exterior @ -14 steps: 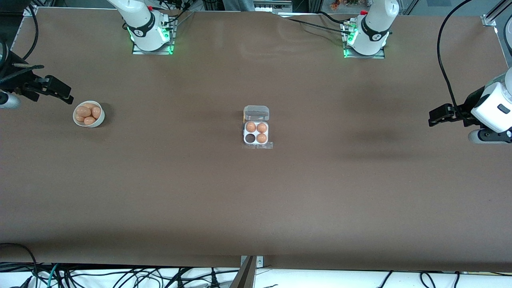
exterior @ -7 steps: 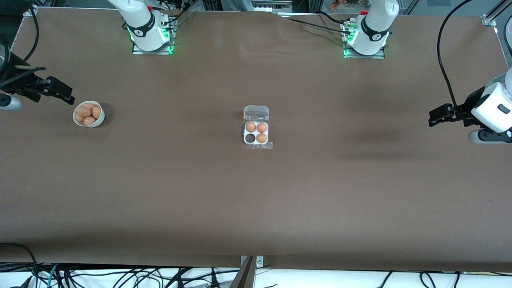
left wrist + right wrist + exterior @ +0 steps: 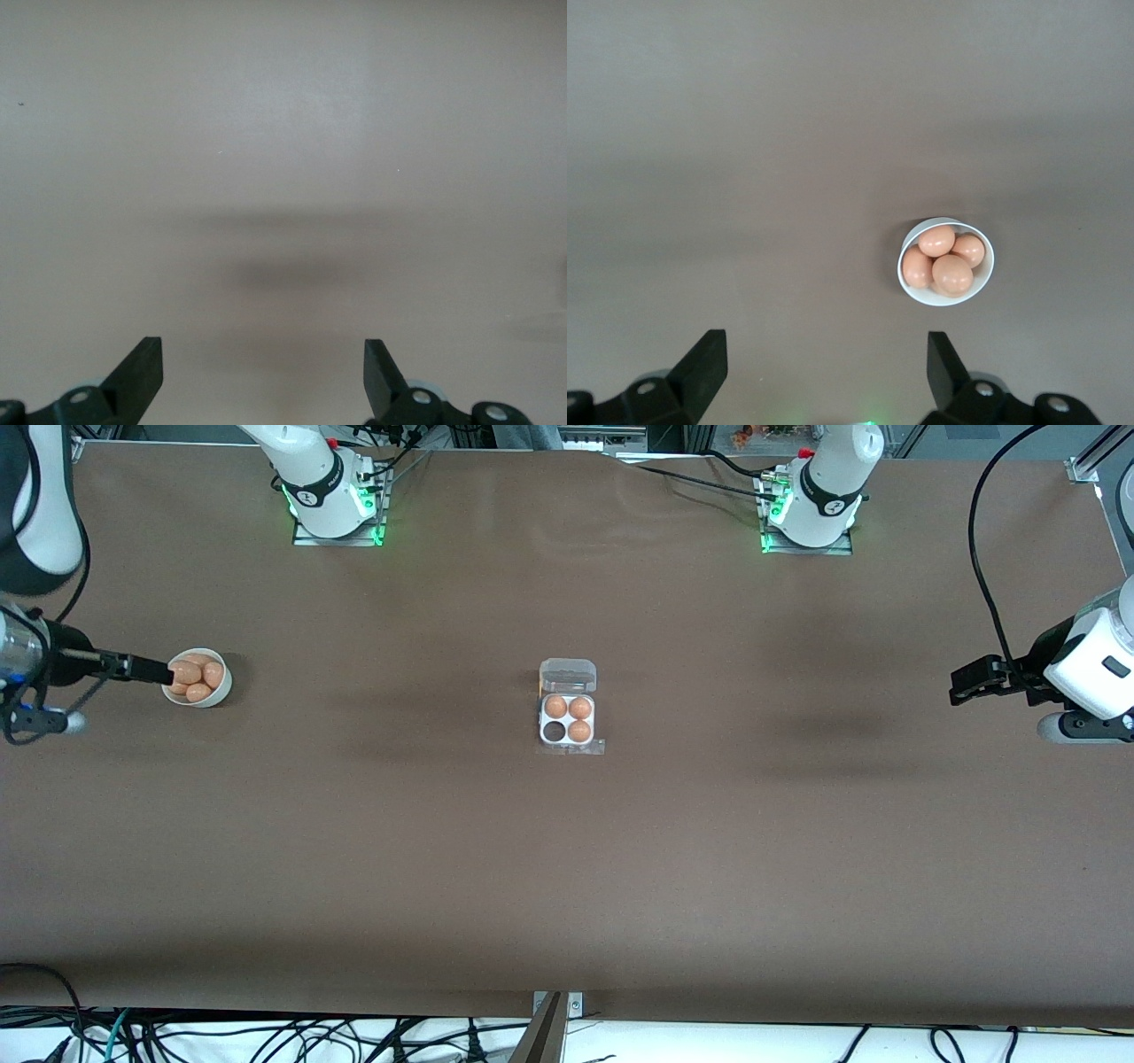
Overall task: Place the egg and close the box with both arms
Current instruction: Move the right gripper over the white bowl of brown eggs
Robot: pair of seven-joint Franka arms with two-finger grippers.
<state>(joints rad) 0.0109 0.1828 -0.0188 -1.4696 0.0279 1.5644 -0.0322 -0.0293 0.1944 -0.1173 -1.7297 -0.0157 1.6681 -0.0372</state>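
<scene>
The box sits mid-table with its clear lid folded open toward the arms' bases. Three tan-orange eggs fill its white tray, and the cell nearest the camera toward the right arm's end is empty. Several more eggs lie in a round white bowl at the right arm's end. My right gripper hangs open and empty over the table at the bowl's edge. My left gripper waits open over bare table at the left arm's end.
The two green-lit arm bases stand along the table's back edge. A black cable loops down to the left arm. Loose cables lie below the table's front edge.
The right arm has swung and turned its gripper, bringing it closer to the bowl of eggs. The left arm, the box and the bowl have stayed put.
</scene>
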